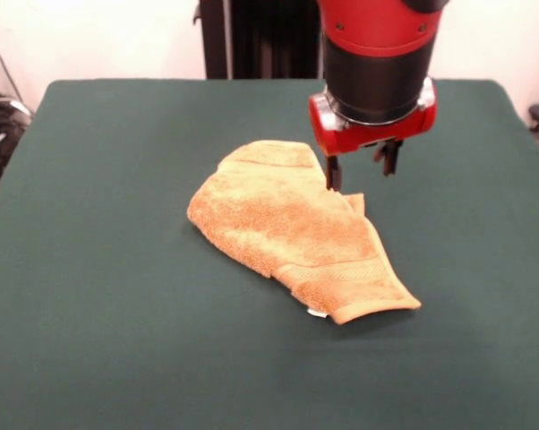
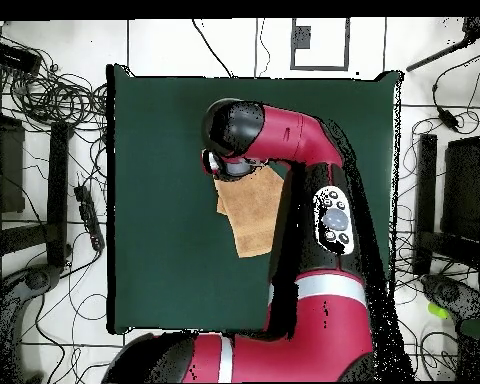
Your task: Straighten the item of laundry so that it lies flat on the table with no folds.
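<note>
Gripper (image 1: pixel 361 170) hung open at the towel (image 1: pixel 292 228)'s far edge, the folded cloth running lengthwise toward the table (image 1: pixel 90 269)'s near side

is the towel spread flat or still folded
Folded. The towel lies doubled over on the table, one layer's edge crossing the top, its outline lopsided rather than rectangular.

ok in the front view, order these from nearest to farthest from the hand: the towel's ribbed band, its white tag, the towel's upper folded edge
Front view, from the hand:
1. Upper folded edge of the golden-orange terry-cloth towel, just left of the hand.
2. Ribbed woven band, lower down towards the towel's narrow end.
3. Small white tag, at the towel's bottom edge, farthest away.
</note>
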